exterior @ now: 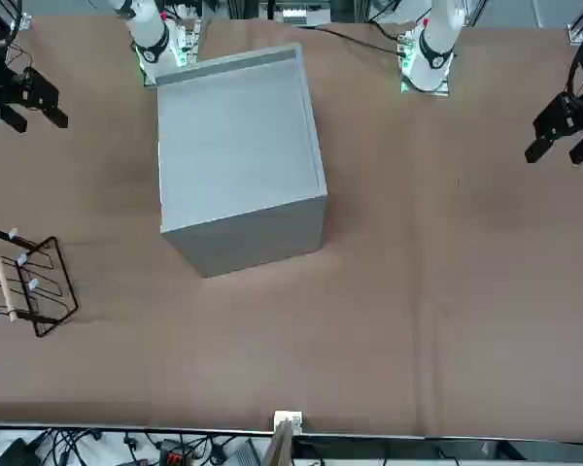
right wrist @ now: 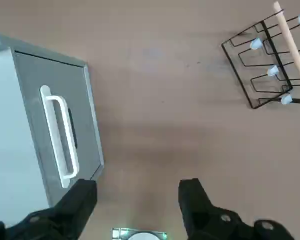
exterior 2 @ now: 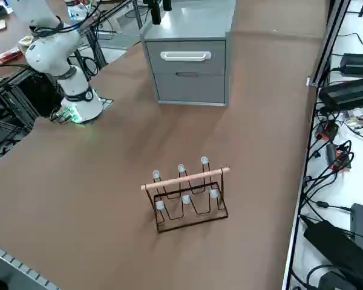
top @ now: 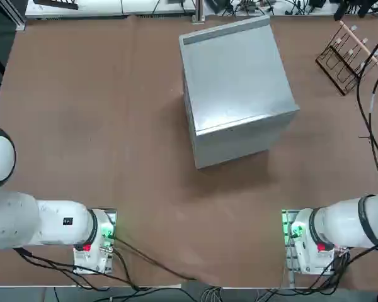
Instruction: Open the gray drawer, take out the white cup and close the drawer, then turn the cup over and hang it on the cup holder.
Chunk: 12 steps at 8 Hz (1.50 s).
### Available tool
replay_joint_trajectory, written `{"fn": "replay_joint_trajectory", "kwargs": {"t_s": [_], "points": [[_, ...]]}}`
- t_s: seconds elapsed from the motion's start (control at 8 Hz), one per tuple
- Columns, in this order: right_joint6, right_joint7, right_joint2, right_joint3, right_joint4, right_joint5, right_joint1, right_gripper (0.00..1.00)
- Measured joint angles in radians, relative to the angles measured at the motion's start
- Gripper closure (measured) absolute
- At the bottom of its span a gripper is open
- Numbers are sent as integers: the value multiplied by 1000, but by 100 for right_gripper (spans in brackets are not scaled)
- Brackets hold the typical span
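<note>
The gray cabinet [top: 236, 85] stands mid-table. Its gray drawer [exterior 2: 186, 57], with a white bar handle [right wrist: 57, 137], is shut. The white cup is hidden from every view. Off to the cabinet's side stands the cup holder [top: 349, 56], a dark wire rack with white-tipped wire pegs [exterior 2: 190, 196], all of them bare. My right gripper [right wrist: 137, 200] hangs open and empty above the brown table, apart from the drawer front and facing its side of the cabinet. In the front view the gripper [exterior: 29, 97] is at the far left.
A second, lower drawer front [exterior 2: 190, 89] with a dark slot sits under the handled one. Power bricks and cables [exterior 2: 345, 90] lie beyond the table's edge near the rack. Brown tabletop [top: 101, 126] stretches between the cabinet and both arm bases.
</note>
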Motion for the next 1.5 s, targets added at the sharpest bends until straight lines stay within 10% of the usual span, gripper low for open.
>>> {"fn": "replay_joint_trajectory", "kwargs": {"t_s": [0.75,1.5], "points": [[-4,2,3,5,-7,43,2,0],[298,-49,26,-11,-324,280,3,0]]}}
